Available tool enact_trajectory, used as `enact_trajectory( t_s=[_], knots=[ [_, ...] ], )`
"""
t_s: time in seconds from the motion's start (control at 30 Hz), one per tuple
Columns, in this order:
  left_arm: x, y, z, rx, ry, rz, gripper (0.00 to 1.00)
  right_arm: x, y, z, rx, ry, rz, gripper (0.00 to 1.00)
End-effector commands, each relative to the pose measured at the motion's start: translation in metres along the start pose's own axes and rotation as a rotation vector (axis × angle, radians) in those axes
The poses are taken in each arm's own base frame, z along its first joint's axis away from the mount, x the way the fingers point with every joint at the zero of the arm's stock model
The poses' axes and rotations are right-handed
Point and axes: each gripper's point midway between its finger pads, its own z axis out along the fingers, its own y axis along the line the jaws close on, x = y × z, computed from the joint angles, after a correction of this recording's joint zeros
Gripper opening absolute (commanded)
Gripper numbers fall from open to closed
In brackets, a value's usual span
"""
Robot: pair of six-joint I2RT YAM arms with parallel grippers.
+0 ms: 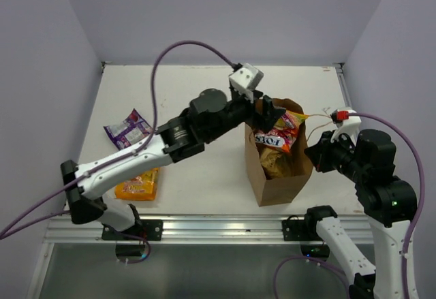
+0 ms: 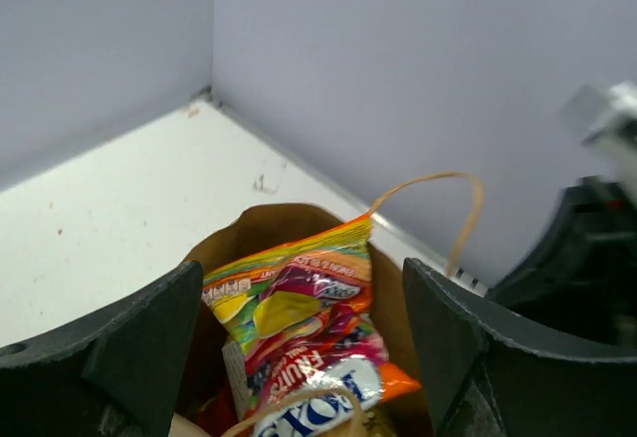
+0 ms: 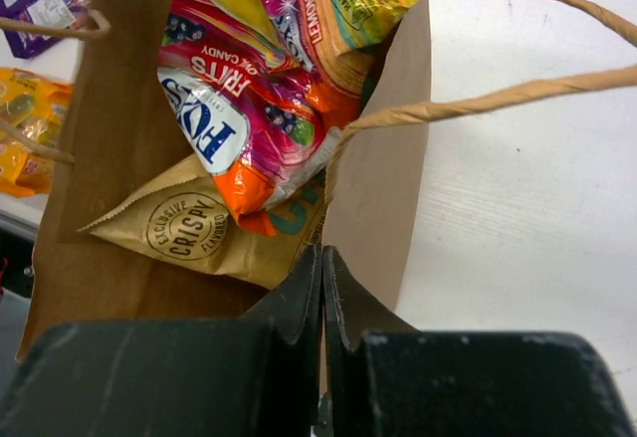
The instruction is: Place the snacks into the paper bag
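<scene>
The brown paper bag (image 1: 276, 183) stands upright at centre right. Inside it a multicoloured packet (image 1: 283, 132) leans on a tan packet (image 3: 199, 228). My left gripper (image 1: 269, 112) hovers over the bag's far rim, open and empty. In the left wrist view (image 2: 304, 347) the multicoloured packet (image 2: 299, 308) lies below, between the wide-apart fingers. My right gripper (image 1: 317, 156) is shut on the bag's right rim, and in its wrist view (image 3: 321, 268) the jaws pinch the bag wall (image 3: 378, 208). A purple packet (image 1: 128, 129) and an orange-yellow packet (image 1: 138, 184) lie on the table at left.
One of the bag's twine handles (image 3: 498, 99) sticks out to the right, past the right gripper. Grey walls close in the white table (image 1: 204, 169) at the back and sides. The left arm stretches across the table's middle towards the bag.
</scene>
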Motion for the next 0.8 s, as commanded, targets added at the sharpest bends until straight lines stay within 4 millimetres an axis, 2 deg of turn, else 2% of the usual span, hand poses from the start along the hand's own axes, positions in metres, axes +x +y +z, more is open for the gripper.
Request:
enact_trajectory(
  t_s=[0.0, 0.03, 0.07, 0.1, 0.13, 0.17, 0.2, 0.23, 0.27, 0.3, 0.33, 0.37, 0.4, 0.47, 0.5, 0.57, 0.6, 0.67, 0.7, 0.77],
  knots=[
    [-0.134, -0.005, -0.091, 0.001, -0.439, -0.028, 0.85, -0.012, 0.004, -0.007, -0.013, -0.042, -0.024, 0.0],
    [-0.141, 0.007, -0.116, -0.044, -0.488, -0.045, 0.86, -0.012, 0.004, -0.007, -0.012, -0.042, -0.024, 0.0],
    [-0.14, 0.032, -0.126, -0.164, -0.501, -0.059, 0.87, -0.012, 0.004, -0.006, -0.013, -0.039, -0.026, 0.0],
    [-0.124, 0.047, -0.131, -0.219, -0.455, -0.041, 0.89, -0.012, 0.005, -0.007, -0.015, -0.04, -0.025, 0.0],
    [-0.117, 0.081, -0.131, -0.323, -0.429, -0.022, 0.9, -0.012, 0.005, -0.007, -0.015, -0.04, -0.025, 0.0],
    [-0.103, 0.101, -0.127, -0.374, -0.381, -0.002, 0.91, -0.012, 0.005, -0.006, -0.018, -0.038, -0.025, 0.0],
    [-0.082, 0.12, -0.119, -0.406, -0.31, 0.017, 0.92, -0.012, 0.005, -0.006, -0.018, -0.038, -0.025, 0.0],
    [-0.039, 0.144, -0.103, -0.431, -0.174, 0.033, 0.93, -0.012, 0.005, -0.007, -0.019, -0.039, -0.027, 0.0],
    [-0.022, 0.185, -0.099, -0.455, -0.116, -0.024, 0.92, -0.012, 0.006, -0.006, -0.021, -0.038, -0.026, 0.0],
    [-0.001, 0.21, -0.096, -0.481, -0.062, -0.048, 0.92, -0.011, 0.006, -0.006, -0.022, -0.037, -0.028, 0.0],
    [0.039, 0.238, -0.086, -0.519, 0.028, -0.074, 0.92, -0.012, 0.006, -0.007, -0.022, -0.04, -0.029, 0.0],
    [0.051, 0.267, -0.089, -0.568, 0.053, -0.09, 0.92, -0.011, 0.006, -0.006, -0.02, -0.036, -0.027, 0.0],
    [0.076, 0.281, -0.08, -0.58, 0.099, -0.096, 0.92, -0.012, 0.006, -0.006, -0.02, -0.037, -0.028, 0.0],
    [0.097, 0.296, -0.072, -0.58, 0.14, -0.101, 0.91, -0.011, 0.005, -0.006, -0.018, -0.034, -0.031, 0.0],
    [0.119, 0.308, -0.062, -0.596, 0.196, -0.111, 0.91, -0.011, 0.005, -0.006, -0.019, -0.032, -0.031, 0.0],
    [0.139, 0.322, -0.057, -0.63, 0.256, -0.101, 0.9, -0.012, 0.005, -0.006, -0.017, -0.034, -0.035, 0.0],
    [0.159, 0.33, -0.053, -0.647, 0.302, -0.102, 0.9, -0.012, 0.005, -0.007, -0.017, -0.035, -0.036, 0.0],
    [0.176, 0.338, -0.054, -0.67, 0.338, -0.1, 0.9, -0.012, 0.005, -0.007, -0.012, -0.036, -0.039, 0.0],
    [0.191, 0.34, -0.056, -0.671, 0.363, -0.105, 0.9, -0.011, 0.004, -0.007, -0.009, -0.034, -0.037, 0.0],
    [0.205, 0.343, -0.058, -0.677, 0.385, -0.12, 0.9, -0.011, 0.004, -0.007, -0.008, -0.036, -0.039, 0.0]
  ],
)
